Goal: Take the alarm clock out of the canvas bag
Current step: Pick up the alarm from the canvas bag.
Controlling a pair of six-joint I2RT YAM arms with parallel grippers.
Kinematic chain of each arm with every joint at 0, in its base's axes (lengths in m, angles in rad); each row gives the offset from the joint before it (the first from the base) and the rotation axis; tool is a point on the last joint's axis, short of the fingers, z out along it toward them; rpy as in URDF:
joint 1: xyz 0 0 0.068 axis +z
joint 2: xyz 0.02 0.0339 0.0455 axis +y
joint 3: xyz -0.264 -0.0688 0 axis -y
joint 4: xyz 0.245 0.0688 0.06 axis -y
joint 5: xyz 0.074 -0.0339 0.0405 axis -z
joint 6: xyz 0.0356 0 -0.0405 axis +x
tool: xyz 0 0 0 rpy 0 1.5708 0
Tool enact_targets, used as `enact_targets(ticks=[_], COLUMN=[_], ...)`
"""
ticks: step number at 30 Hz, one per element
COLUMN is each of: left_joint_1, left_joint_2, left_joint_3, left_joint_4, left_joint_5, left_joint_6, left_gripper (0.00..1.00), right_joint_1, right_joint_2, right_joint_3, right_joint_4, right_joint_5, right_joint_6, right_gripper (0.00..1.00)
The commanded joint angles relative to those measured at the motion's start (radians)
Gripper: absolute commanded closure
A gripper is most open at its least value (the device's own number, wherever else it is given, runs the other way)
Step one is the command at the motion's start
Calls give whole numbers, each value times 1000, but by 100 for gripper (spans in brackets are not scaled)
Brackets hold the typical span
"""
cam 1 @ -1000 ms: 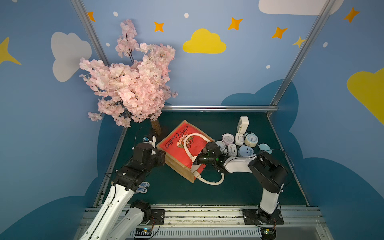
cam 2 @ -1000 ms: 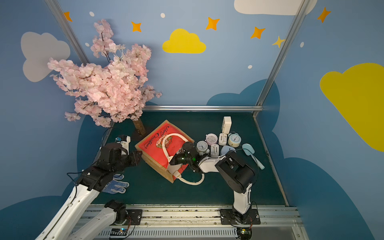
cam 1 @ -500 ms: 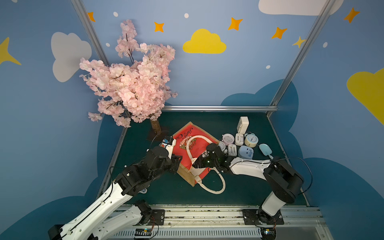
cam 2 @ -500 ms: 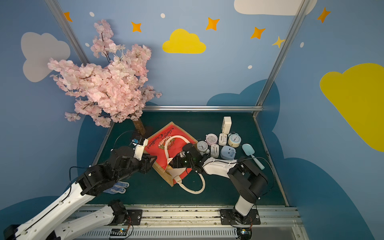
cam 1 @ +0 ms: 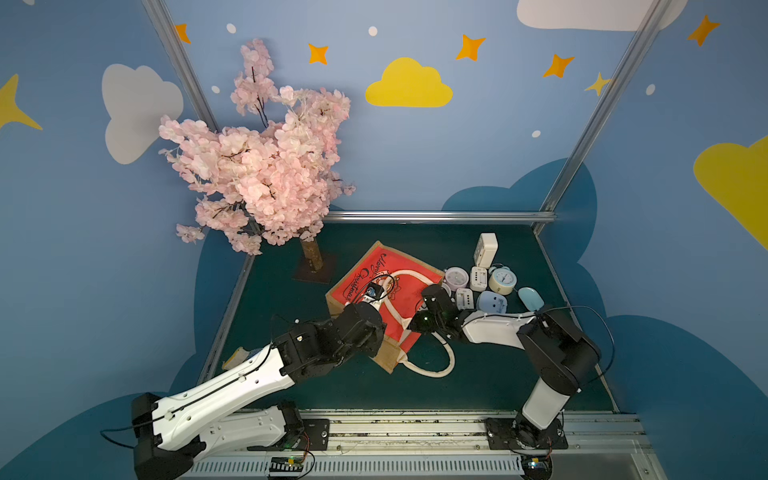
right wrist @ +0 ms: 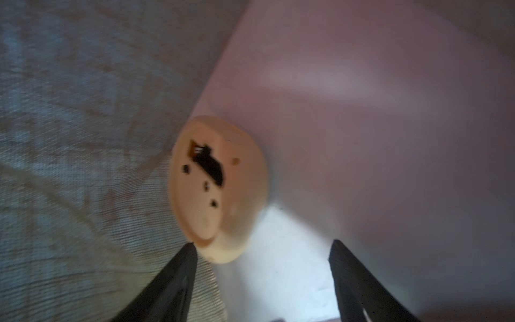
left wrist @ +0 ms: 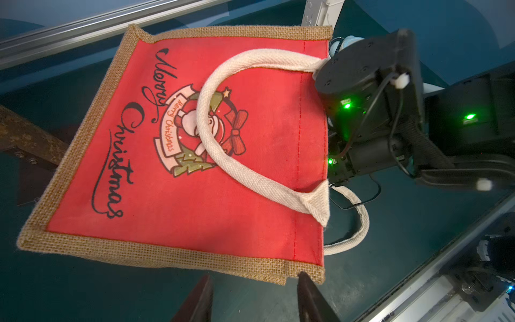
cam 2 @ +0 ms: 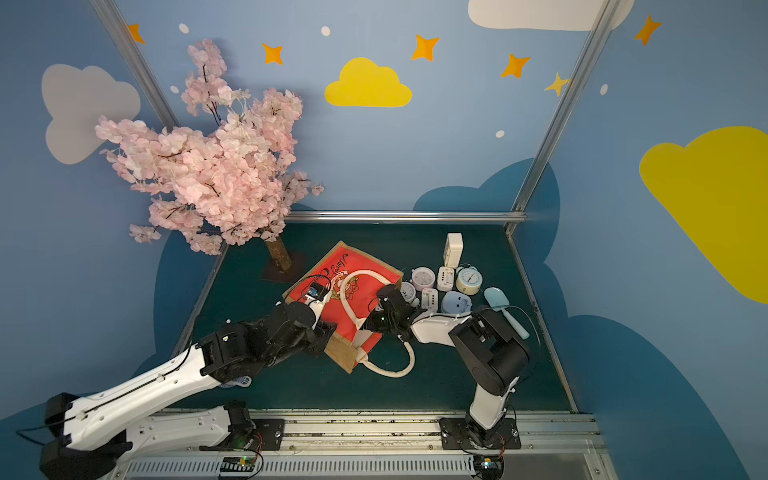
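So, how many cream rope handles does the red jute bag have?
2. One cream rope handle lies across the red jute bag's printed panel; the other curls on the green mat by the mouth.

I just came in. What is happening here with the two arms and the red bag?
The canvas bag lies on its side on the green table. The right tool is inside its mouth, jaws open, close to a cream alarm clock that is not yet gripped. The left tool hovers open at the bag's jute edge near the mouth. Several other clocks sit outside, beside the bag.
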Motion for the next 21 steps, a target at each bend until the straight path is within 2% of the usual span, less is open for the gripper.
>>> enact_targets(ticks=[1, 7, 12, 15, 21], left_joint_1=[-17, -48, -59, -58, -61], left_joint_2=[45, 191, 238, 256, 395], left_joint_3=[13, 88, 115, 123, 232], left_joint_4=[54, 26, -12, 4, -129], left_joint_5=[-15, -49, -93, -70, -78], left_joint_6=[2, -12, -32, -27, -56], left_gripper=[49, 49, 48, 47, 48], right_joint_1=[-6, -7, 11, 18, 19], right_joint_2=[59, 144, 141, 150, 137], right_joint_3=[42, 45, 82, 88, 65], right_joint_4=[74, 201, 152, 151, 149], right_joint_5=[-53, -95, -76, -72, -42], right_joint_6=[38, 115, 99, 125, 146], right_gripper=[25, 26, 26, 28, 30])
